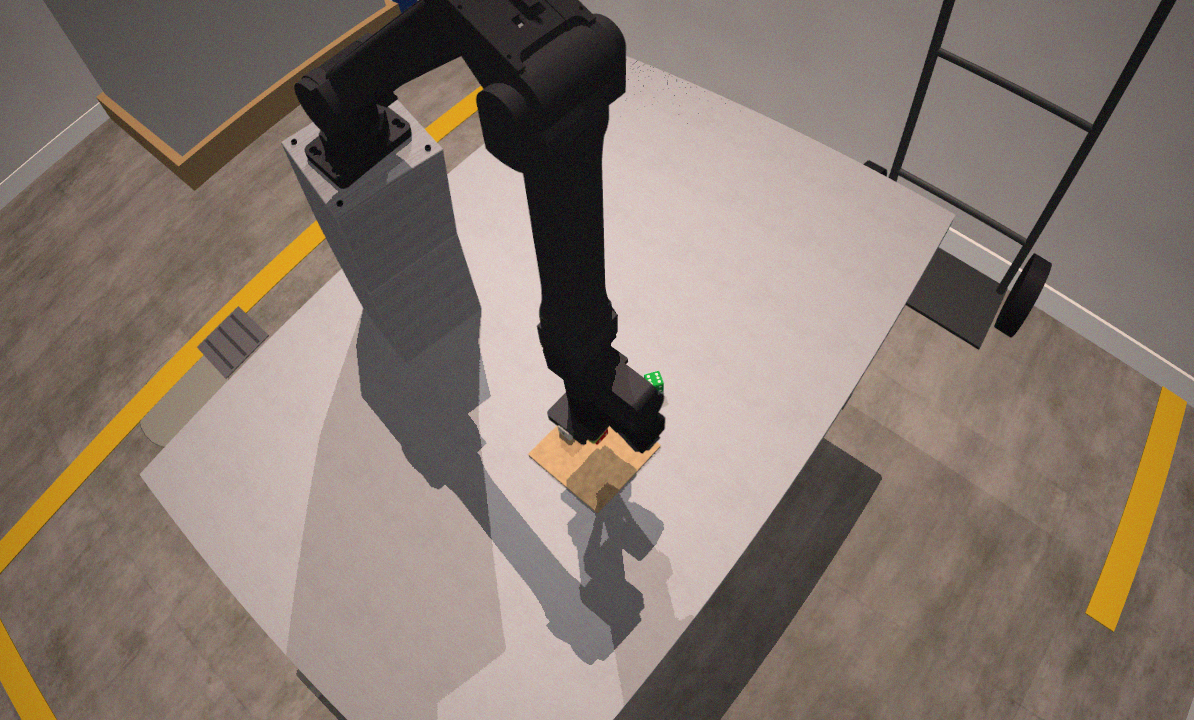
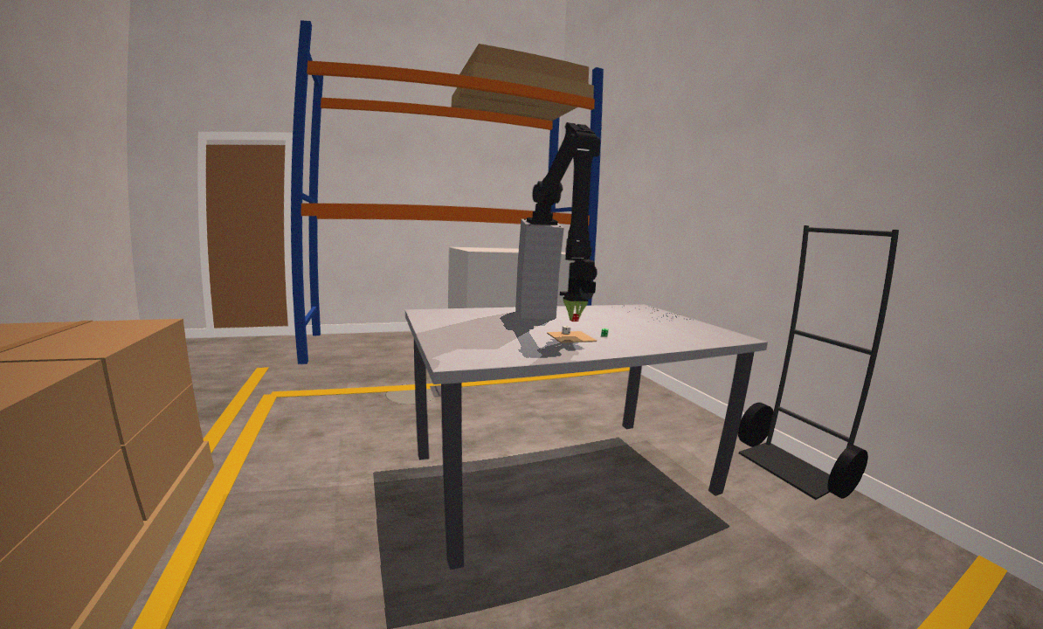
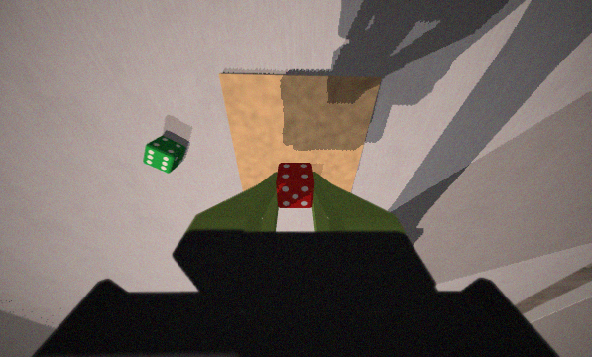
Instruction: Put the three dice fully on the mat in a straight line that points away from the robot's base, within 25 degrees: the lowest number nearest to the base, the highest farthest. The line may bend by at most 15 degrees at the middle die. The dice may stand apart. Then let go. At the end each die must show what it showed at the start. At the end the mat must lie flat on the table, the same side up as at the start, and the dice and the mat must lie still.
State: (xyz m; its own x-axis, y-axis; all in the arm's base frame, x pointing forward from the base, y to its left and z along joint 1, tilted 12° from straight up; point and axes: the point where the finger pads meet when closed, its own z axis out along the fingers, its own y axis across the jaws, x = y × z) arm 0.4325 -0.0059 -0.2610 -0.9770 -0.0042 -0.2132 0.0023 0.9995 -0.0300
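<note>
My gripper [image 3: 295, 178] is shut on a red die [image 3: 296, 184] and holds it a little above the near edge of the tan mat [image 3: 300, 124]. In the exterior view the red die [image 2: 575, 318] hangs above the mat [image 2: 570, 336]. A small white die [image 2: 566, 329] sits on the mat below the gripper; it is hidden in the wrist view. A green die [image 3: 163, 155] lies on the table off the mat, to its left in the wrist view. It also shows in the top view [image 1: 656, 380], beside the wrist. The arm hides much of the mat [image 1: 594, 465] there.
The arm's grey pedestal [image 1: 377, 232] stands on the table behind the mat. A hand truck [image 2: 814, 367] stands on the floor right of the table. Stacked cardboard boxes [image 2: 64, 438] sit far left.
</note>
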